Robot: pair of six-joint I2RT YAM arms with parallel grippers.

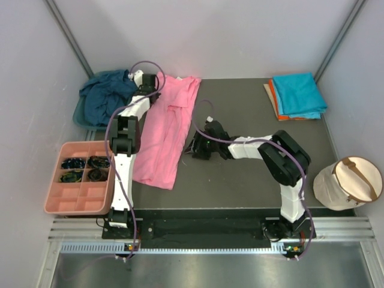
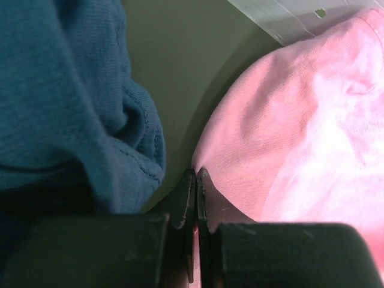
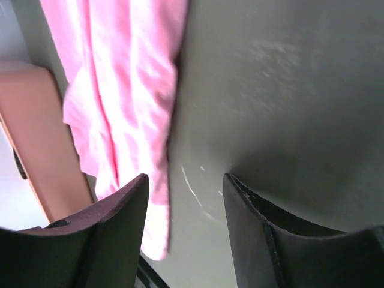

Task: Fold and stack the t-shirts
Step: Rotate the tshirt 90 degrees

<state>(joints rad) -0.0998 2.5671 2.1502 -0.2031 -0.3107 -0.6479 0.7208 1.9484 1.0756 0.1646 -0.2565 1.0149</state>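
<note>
A bright pink t-shirt (image 1: 168, 129) lies lengthwise on the dark table, partly folded. My left gripper (image 1: 150, 90) is at the shirt's far left corner, shut on the pink cloth (image 2: 288, 132); a sliver of pink shows between the closed fingers (image 2: 197, 174). Beside it, a dark navy t-shirt (image 1: 105, 96) (image 2: 60, 90) lies crumpled in a heap. My right gripper (image 1: 193, 149) (image 3: 186, 180) stands open low over bare table, just right of the pink shirt's edge (image 3: 120, 90), holding nothing. A folded turquoise t-shirt (image 1: 298, 95) rests on a folded orange one (image 1: 275, 99) at the back right.
The navy shirt sits in a teal basin (image 1: 81, 117) at the back left. A salmon-pink compartment tray (image 1: 78, 201) (image 3: 36, 132) holding small dark items stands left of the table. A white bag (image 1: 348, 183) lies off the right edge.
</note>
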